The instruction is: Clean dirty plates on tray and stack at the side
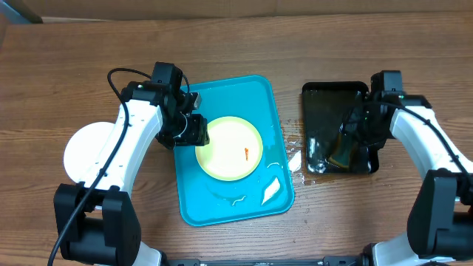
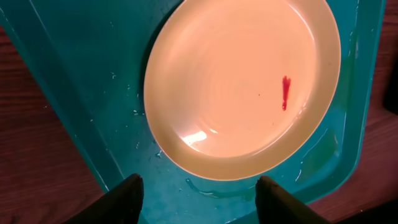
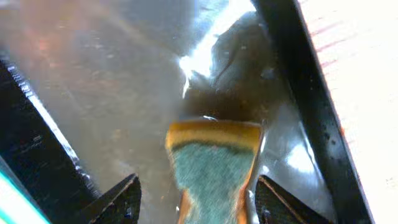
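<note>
A pale yellow plate with a red-orange smear lies in the turquoise tray. My left gripper is open at the plate's left rim. In the left wrist view its fingertips hover over bare wet tray, just short of the plate, with nothing between them. My right gripper hangs over the black tray. Its jaws stand open on either side of a yellow-and-green sponge, with a gap on the left side.
A white plate rests on the wooden table left of the turquoise tray, partly under my left arm. Water drops lie between the two trays. The black tray holds shallow water.
</note>
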